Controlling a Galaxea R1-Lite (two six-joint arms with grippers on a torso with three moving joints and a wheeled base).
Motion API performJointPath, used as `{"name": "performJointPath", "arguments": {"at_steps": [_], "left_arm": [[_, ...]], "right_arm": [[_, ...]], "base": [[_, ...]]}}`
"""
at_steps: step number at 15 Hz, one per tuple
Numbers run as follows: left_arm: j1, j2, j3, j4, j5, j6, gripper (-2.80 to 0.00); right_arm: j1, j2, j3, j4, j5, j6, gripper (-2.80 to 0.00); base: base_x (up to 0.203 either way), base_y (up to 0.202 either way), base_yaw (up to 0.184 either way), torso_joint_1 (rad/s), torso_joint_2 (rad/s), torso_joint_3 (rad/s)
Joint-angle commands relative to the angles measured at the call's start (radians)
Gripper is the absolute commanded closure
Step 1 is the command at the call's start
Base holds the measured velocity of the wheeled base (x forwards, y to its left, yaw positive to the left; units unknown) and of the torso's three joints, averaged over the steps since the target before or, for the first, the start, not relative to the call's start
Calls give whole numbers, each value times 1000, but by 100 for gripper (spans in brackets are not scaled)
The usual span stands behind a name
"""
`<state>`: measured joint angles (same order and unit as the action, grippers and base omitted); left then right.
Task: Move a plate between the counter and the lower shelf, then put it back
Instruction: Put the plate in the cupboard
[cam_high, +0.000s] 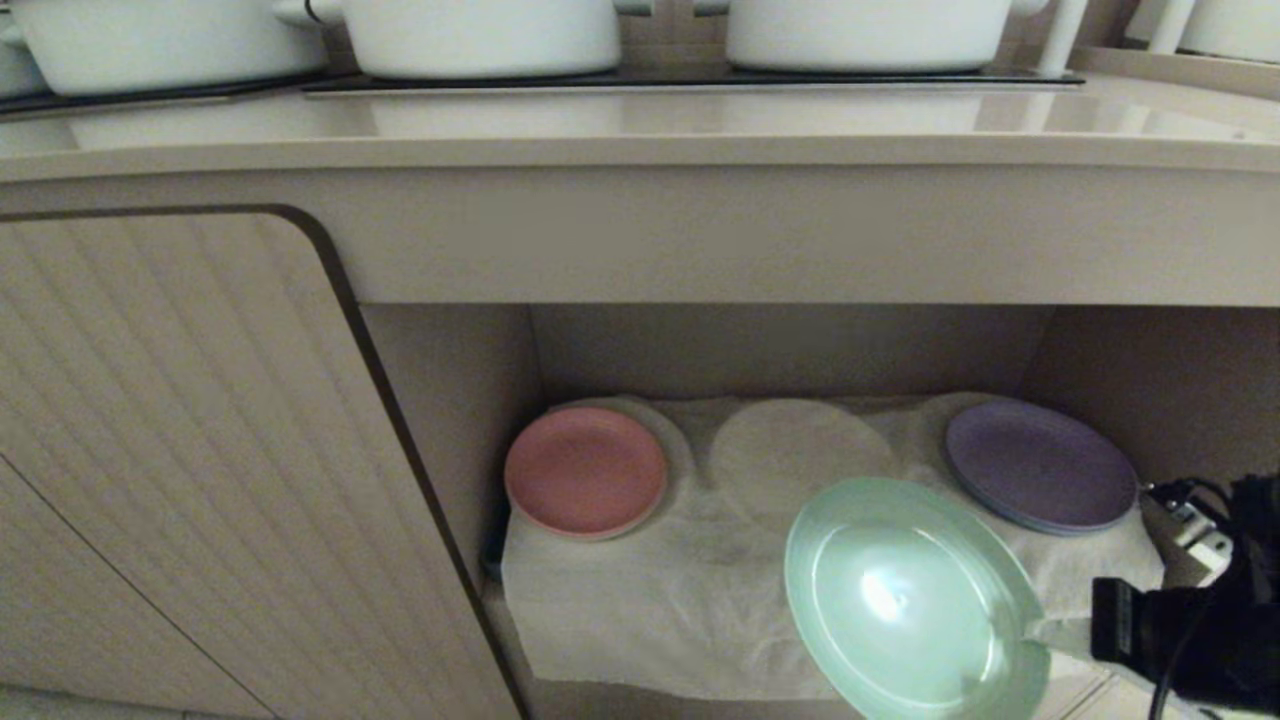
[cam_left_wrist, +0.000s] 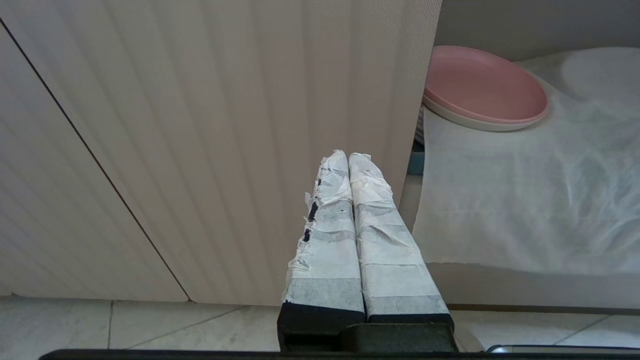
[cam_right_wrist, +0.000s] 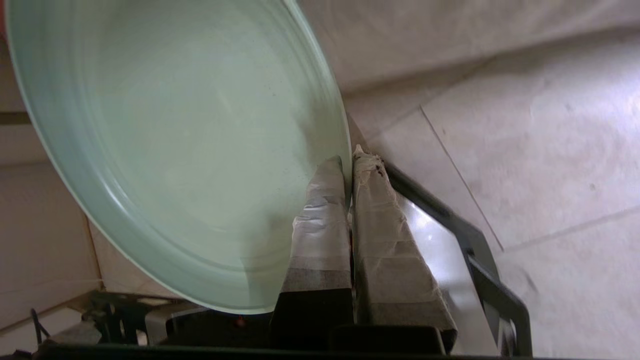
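The mint-green plate (cam_high: 905, 600) hangs tilted in the air in front of the lower shelf (cam_high: 610, 590), a recess draped in wrinkled white cloth. My right gripper (cam_high: 1050, 632) is shut on the plate's right rim; in the right wrist view the plate (cam_right_wrist: 175, 150) fills most of the frame and the taped fingers (cam_right_wrist: 320, 220) pinch its edge. The counter (cam_high: 640, 130) runs above the shelf. My left gripper (cam_left_wrist: 349, 157) is shut on nothing, low in front of the ribbed cabinet door.
On the shelf cloth sit a pink plate (cam_high: 585, 470) at the left, a purple plate (cam_high: 1040, 465) at the right and a cloth-covered round mound (cam_high: 795, 450) between them. White pots (cam_high: 480, 35) stand on the counter's hob. A ribbed cabinet door (cam_high: 200, 450) is at the left.
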<state>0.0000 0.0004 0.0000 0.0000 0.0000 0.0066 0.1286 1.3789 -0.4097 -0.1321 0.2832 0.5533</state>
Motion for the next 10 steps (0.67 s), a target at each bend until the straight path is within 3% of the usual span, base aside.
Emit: {"name": "performJointPath", "arguments": {"at_steps": [1,10], "left_arm": [[0,0,0,0,0,0,0],[0,0,0,0,0,0,0]], "right_arm": [[0,51,1,-28,2,4,0],[-3,248,-98,-135,-1,-3,0]], "base": [[0,0,0,0,0,0],[0,0,0,0,0,0]]}}
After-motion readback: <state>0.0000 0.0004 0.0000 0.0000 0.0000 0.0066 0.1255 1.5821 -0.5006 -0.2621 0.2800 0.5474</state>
